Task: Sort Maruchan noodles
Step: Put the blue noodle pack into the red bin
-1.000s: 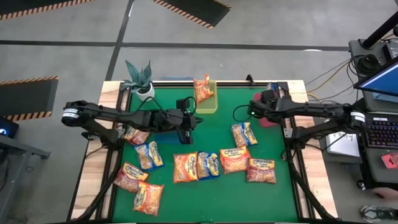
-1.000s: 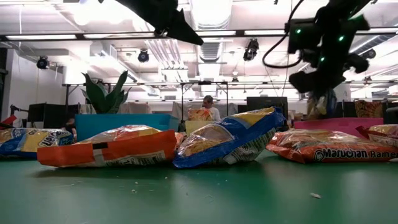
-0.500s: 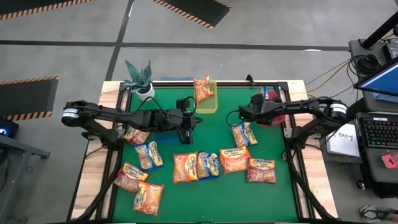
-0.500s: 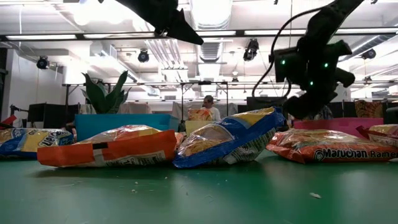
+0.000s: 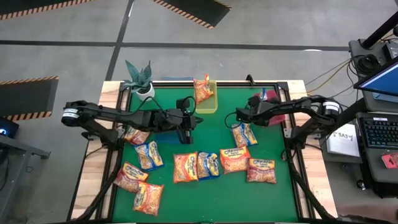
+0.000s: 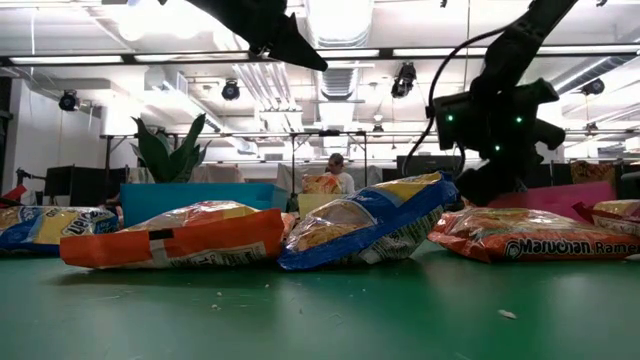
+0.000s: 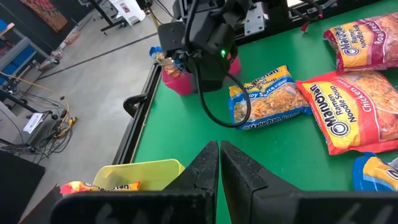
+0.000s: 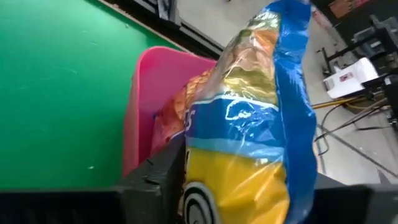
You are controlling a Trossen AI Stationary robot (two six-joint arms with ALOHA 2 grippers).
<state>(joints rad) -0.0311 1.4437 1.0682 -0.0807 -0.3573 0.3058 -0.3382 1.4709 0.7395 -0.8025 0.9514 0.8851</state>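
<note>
Currently right gripper (image 5: pixel 239 116) hovers by the pink bin (image 8: pixel 144 118) at the table's right edge, opening to release a blue-edged Maruchan packet (image 8: pixel 255 124); another blue-edged packet (image 5: pixel 244 134) lies just below it; left gripper (image 7: pixel 219 163) clenched shut on nothing, mid-table near the yellow bin (image 5: pixel 210 102), which holds an orange packet (image 5: pixel 202 89); remaining packets (image 5: pixel 221 162) are scattered over the green mat (image 5: pixel 205 199); potted plant (image 5: pixel 139 77) at the back-left corner.

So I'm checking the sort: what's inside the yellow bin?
One orange packet stands tilted in the yellow bin, rising above its rim; the left wrist view shows its end inside too. Anything lying beneath it cannot be seen.
</note>
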